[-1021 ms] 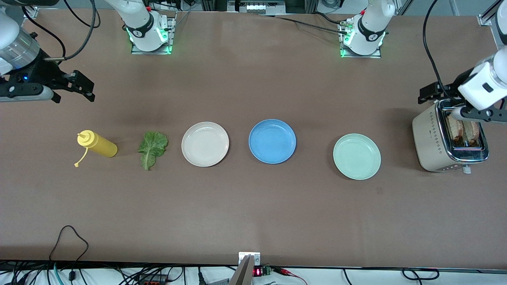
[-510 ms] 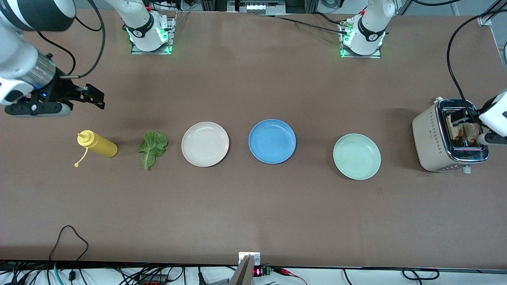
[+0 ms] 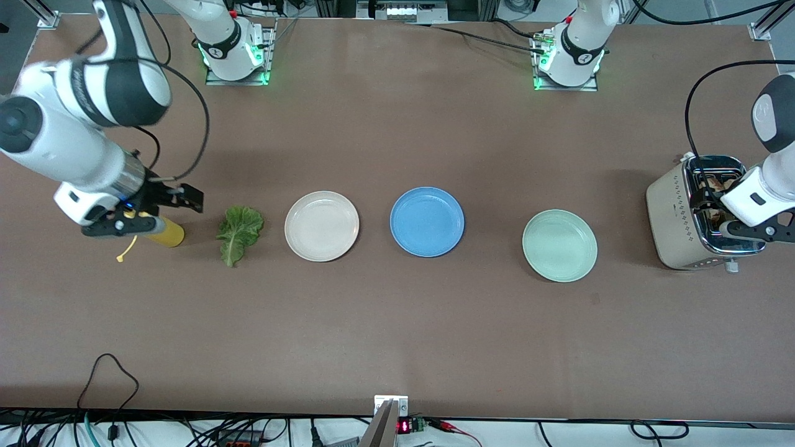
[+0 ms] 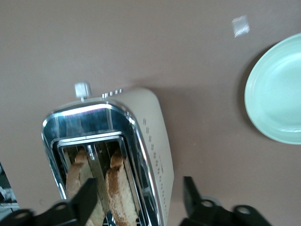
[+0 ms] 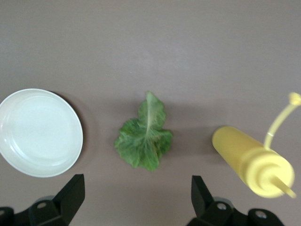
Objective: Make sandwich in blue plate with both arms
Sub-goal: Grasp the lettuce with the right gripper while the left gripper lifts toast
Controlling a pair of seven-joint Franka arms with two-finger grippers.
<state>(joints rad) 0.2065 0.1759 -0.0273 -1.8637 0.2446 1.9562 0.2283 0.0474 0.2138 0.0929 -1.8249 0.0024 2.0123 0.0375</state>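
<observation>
Crinkled lettuce leaf [image 5: 144, 134], glossy blue plate [image 3: 427, 221], bread slices [image 4: 120, 193] in toaster [image 4: 151, 141]

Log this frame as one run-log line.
left pincer: open, over toaster bread | right pincer: open, over mustard bottle, near lettuce | blue plate: bare

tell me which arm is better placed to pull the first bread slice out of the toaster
Left. The left gripper hangs open right over the toaster, with both bread slices upright in its slots. The right gripper is over the mustard bottle at the right arm's end.
</observation>
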